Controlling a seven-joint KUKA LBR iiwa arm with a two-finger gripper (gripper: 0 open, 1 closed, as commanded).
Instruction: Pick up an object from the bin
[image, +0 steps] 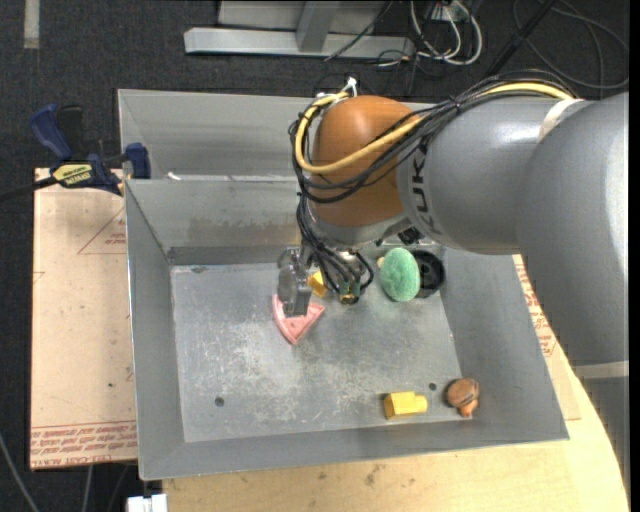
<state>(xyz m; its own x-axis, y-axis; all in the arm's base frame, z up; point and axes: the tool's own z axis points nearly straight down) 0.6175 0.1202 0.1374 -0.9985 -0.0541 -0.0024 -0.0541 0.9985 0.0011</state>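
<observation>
Pincer (295, 298) is hanging low at the middle of the grey bin (200, 400), its tip touching a pink triangular piece (299, 325) lying on the floor there; wide or narrow, I cannot tell. A green oval thing (400, 273) is lying nearby

1. Dark carpet floor (90, 50) runs down the left side and across the top.
2. Up top, a flat grey metal base (240, 42) lies on it, with an upright column rising from it.
3. Just to its right, white and black cables (455, 30) tangle together.
4. The light is soft and even.
</observation>
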